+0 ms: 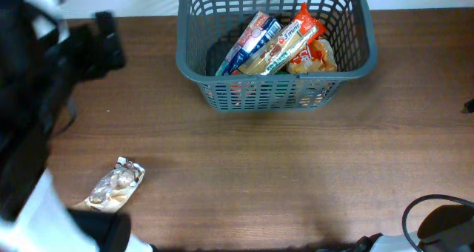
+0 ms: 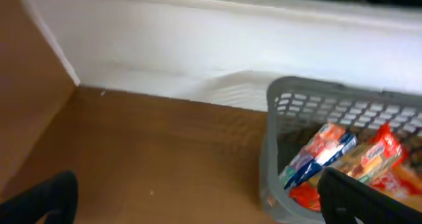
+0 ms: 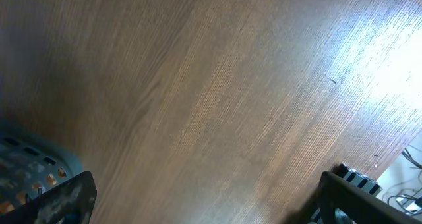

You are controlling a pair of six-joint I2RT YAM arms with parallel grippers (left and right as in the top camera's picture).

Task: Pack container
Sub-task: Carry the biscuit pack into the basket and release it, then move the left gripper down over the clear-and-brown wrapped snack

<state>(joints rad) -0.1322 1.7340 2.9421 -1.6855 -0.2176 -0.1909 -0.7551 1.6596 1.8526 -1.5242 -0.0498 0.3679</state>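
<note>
The container (image 1: 274, 95) stood at the far middle of the table (image 1: 281, 178), with several snack packs (image 1: 278, 44) leaning together across its middle. One loose packet (image 1: 116, 184) lay flat on the near left, well apart from it. The left gripper (image 2: 198, 204) was wide open and held nothing, looking across bare wood toward the container's left wall. The right gripper (image 3: 208, 207) was equally wide and empty, over bare table to the right of the container. The step in hand was probably fetching the loose packet, and the left arm looked better placed for it. To do it well, that arm would need to come round to the near left and descend straight over the packet. Its jaws should be turned across the packet's narrow width so the fingers closed on the middle rather than a crinkled end. The film looked thin and slippery, so a firm pinch low against the table seemed wise. The packet should then be lifted above the rim and let go over the container.
</note>
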